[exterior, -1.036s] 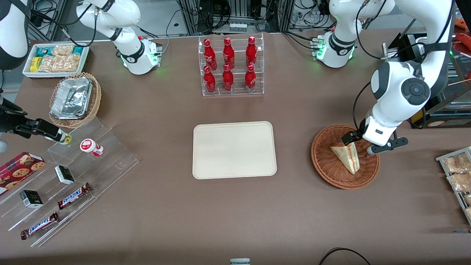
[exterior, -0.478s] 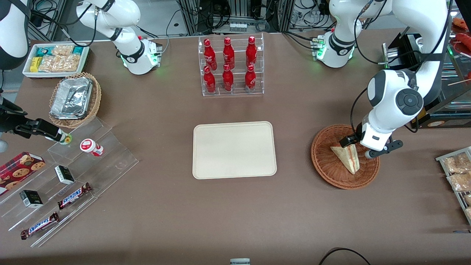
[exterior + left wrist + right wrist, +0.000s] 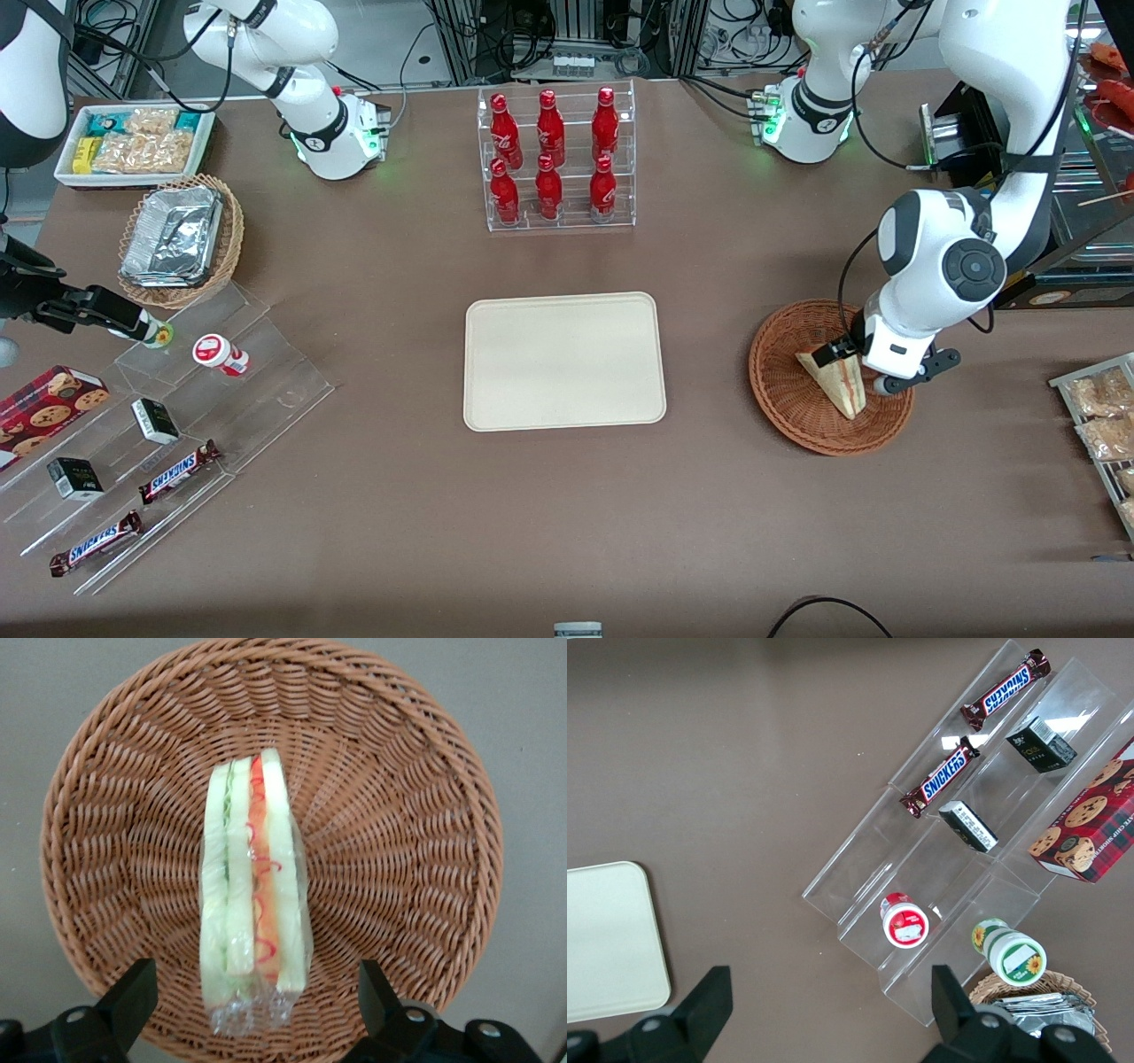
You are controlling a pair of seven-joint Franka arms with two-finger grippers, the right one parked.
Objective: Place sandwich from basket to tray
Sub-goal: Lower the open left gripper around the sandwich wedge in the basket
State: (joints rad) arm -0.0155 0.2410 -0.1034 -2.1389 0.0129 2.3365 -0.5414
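- Sandwich (image 3: 840, 383) lies wrapped in clear film inside the basket (image 3: 788, 390), cut edge up, its tip pointing toward the basket's 6 o'clock rim in the front view.
- Gripper (image 3: 257, 1014) hangs well above the basket, jaws spread wide, one finger (image 3: 133, 997) either side of the sandwich's broad end, gripping nothing.
- Tray (image 3: 564, 361) sits bare, well apart at the basket's 9 o'clock.
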